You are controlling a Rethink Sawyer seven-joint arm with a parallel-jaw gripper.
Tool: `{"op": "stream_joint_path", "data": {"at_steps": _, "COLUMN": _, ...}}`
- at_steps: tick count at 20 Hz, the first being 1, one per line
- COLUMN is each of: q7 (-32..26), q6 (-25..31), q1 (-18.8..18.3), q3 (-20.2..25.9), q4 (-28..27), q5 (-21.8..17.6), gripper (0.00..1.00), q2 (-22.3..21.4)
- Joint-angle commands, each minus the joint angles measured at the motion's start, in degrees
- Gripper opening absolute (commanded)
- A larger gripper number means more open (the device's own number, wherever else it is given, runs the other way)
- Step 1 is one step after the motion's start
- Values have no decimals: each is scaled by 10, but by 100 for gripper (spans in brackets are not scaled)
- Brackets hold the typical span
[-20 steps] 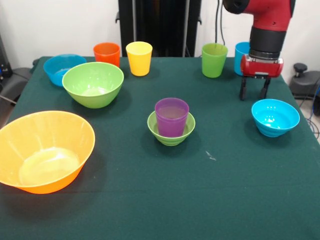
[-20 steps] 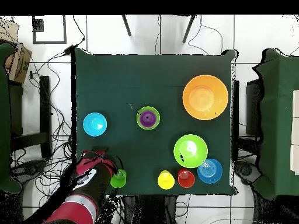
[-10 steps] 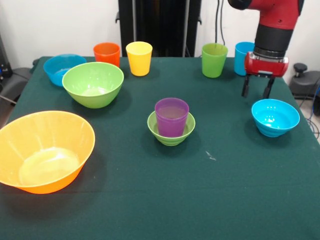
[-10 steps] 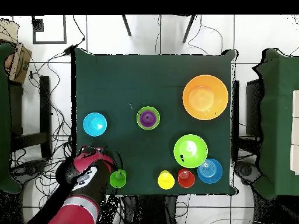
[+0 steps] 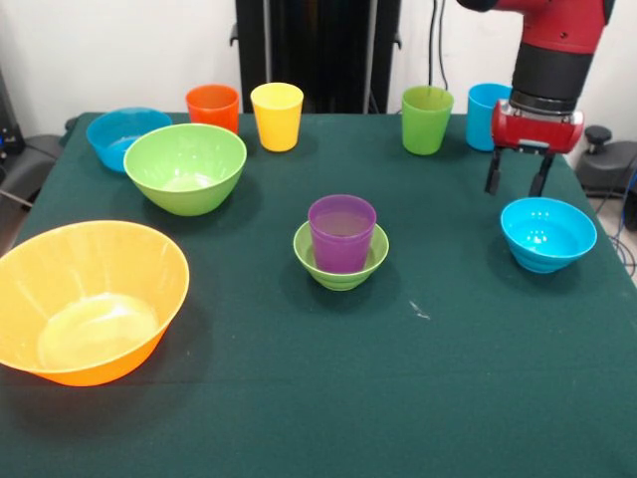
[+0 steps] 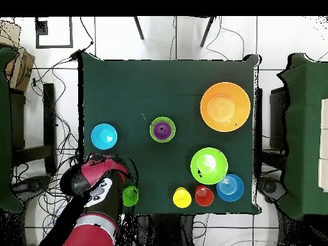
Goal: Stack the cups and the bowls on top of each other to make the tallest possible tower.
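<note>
Since a second ago the claw (image 5: 518, 185) has shifted only a little, staying just behind and above the small blue bowl's far rim; nothing else on the worktop (image 5: 299, 398) has moved. The claw hangs with its fingers spread and empty, pointing straight down, which reads as a line-up for a pinch on that bowl's rim.

The small blue bowl serves as landmark. The start of the tower sits well apart from it, toward the worktop's middle: the purple cup (image 5: 341, 232) stands upright, mouth up, inside the small green bowl (image 5: 341, 261). The nesting keeps the cup centred and gives the stack a wide foot.

The light blue cup (image 5: 485, 115) and green cup (image 5: 427, 119) stand near the landmark, beyond it along the far edge, upright and easy to reach. The yellow cup (image 5: 277, 116) and orange cup (image 5: 213, 106) stand farther down that same edge. The medium green bowl (image 5: 185, 167), medium blue bowl (image 5: 121, 135) and large orange bowl (image 5: 88, 299) lie farthest from it, at the opposite side, untouched.

Judgement: the small blue bowl is the next piece, two pieces stacked so far.
</note>
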Motion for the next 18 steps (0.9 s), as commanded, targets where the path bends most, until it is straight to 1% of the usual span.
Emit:
{"op": "stream_joint_path", "data": {"at_steps": 1, "q7": 11, "q6": 60, "q1": -26, "q3": 93, "q4": -47, "q5": 3, "gripper": 100, "q2": 14}}
{"op": "stream_joint_path", "data": {"at_steps": 6, "q7": 8, "q6": 62, "q1": -34, "q3": 104, "q4": -42, "q5": -2, "gripper": 100, "q2": 8}}
{"op": "stream_joint_path", "data": {"at_steps": 10, "q7": -1, "q6": 62, "q1": -50, "q3": 125, "q4": -32, "q5": -10, "gripper": 100, "q2": 2}}
{"op": "stream_joint_path", "data": {"at_steps": 14, "q7": 2, "q6": 61, "q1": -44, "q3": 115, "q4": -41, "q5": -11, "gripper": 100, "q2": 7}}
{"op": "stream_joint_path", "data": {"at_steps": 18, "q7": 0, "q6": 67, "q1": -50, "q3": 125, "q4": -27, "q5": -12, "gripper": 100, "q2": -6}}
